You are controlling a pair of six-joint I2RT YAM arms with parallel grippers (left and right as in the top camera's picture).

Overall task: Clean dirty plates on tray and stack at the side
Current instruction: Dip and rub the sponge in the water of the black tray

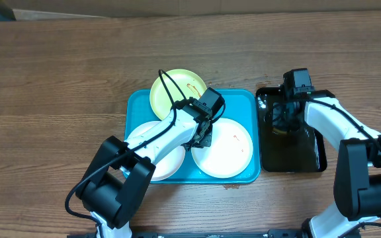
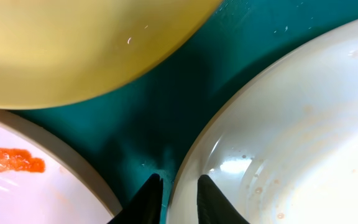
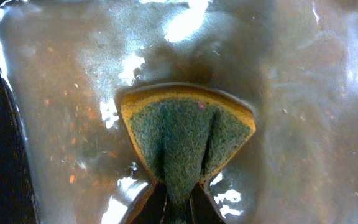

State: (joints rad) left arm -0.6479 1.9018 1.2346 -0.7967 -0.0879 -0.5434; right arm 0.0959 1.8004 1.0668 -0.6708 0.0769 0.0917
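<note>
The turquoise tray (image 1: 243,99) holds three plates. The pale yellow-green plate (image 1: 174,92) lies at the back, over the tray's rim, with a small smear. One white plate (image 1: 164,155) is at the left and has an orange-red smear (image 2: 11,158). The other white plate (image 1: 227,149) is at the right. My left gripper (image 1: 202,137) sits between the plates. In the left wrist view its fingers (image 2: 174,196) straddle the rim of the right white plate (image 2: 291,137) and are closing on it. My right gripper (image 3: 179,208) is shut on a green-and-yellow sponge (image 3: 185,134), which is pinched and folded.
The black tray (image 1: 309,152) stands right of the turquoise tray and holds shallow brownish water (image 3: 303,93). My right gripper (image 1: 284,122) is down inside it. Bare wooden table surrounds both trays. In the left wrist view the yellow-green plate (image 2: 73,43) and tray floor (image 2: 166,112) lie ahead.
</note>
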